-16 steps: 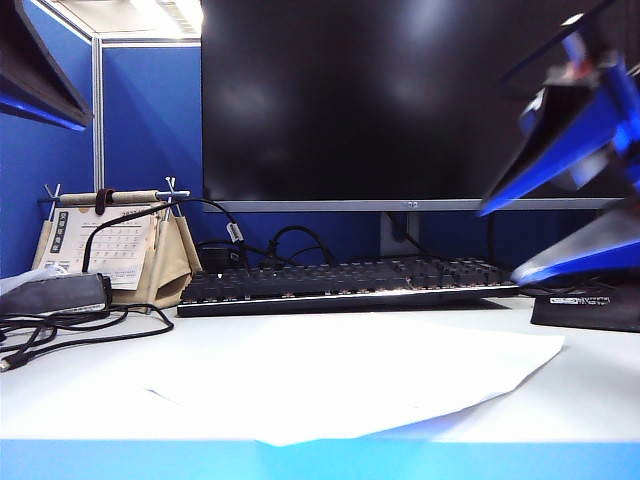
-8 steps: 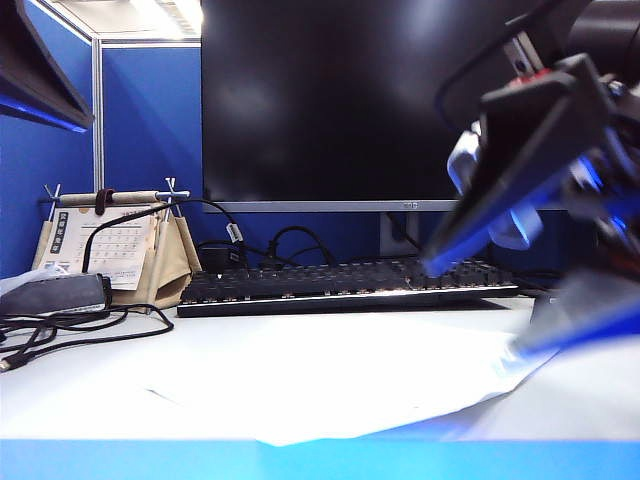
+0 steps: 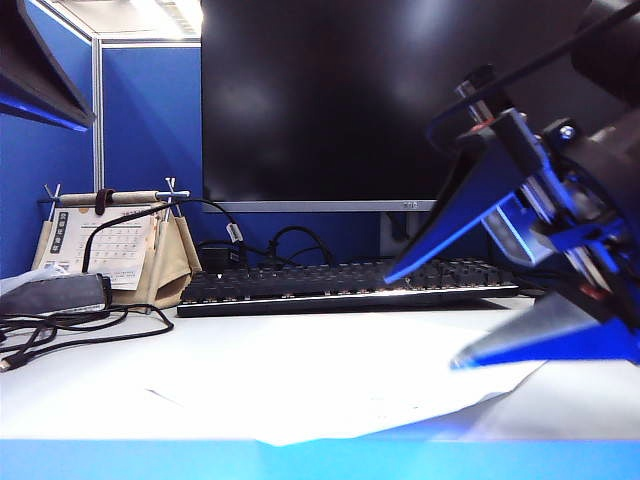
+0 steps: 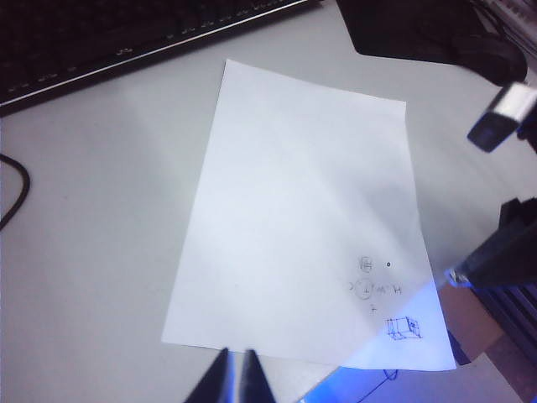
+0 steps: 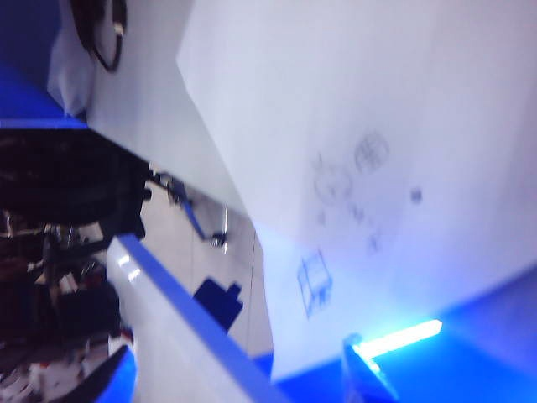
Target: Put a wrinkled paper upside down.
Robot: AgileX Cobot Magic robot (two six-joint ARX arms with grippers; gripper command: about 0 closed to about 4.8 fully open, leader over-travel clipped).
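The right gripper (image 3: 425,315), jaws spread wide and grasping nothing, straddles the corner of the thin white wrinkled paper (image 3: 340,385) lying flat beneath it. The left gripper (image 4: 235,379), its 2 fingers pressed together and empty, hovers high up, away from the sheet. Closing early risks tearing or merely skidding it.

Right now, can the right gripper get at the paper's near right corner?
Probably yes. The right gripper hangs open just above the wrinkled paper at that corner, with nothing between them. The left gripper is shut, high up, away from the sheet.

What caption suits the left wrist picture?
Wrinkled paper lies flat, doodles up, below the keyboard.
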